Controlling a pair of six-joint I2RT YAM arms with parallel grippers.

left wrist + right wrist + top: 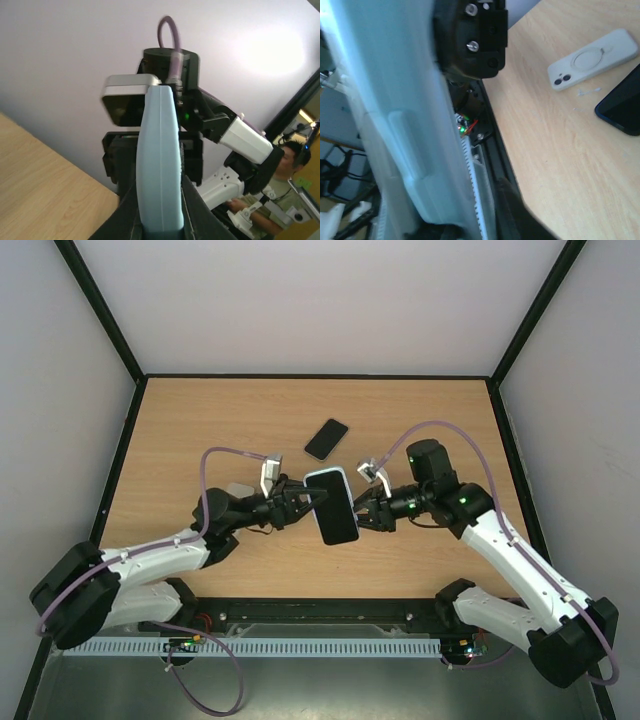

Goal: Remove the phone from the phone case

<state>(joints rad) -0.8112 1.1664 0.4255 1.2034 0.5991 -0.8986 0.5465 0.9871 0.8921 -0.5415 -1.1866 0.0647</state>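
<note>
I'm seeing free table [200,420] upper left; phone case [331,505] and dark phone [326,439] are crowding the centre.

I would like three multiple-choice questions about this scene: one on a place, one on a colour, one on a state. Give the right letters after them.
1. Where does the loose dark phone lie?
A. on the table, beyond the held phone
B. between the arm bases
C. in the right fingers

2. What colour is the case around the held phone?
A. red
B. light blue
C. black

3. How is the held phone kept in place?
A. lying flat, untouched
B. gripped by one arm only
C. gripped from both sides

Answers:
1 A, it rests on the wood farther from the bases.
2 B, the left wrist view shows its pale blue edge.
3 C, the left fingers and right fingers meet its opposite edges.
</note>
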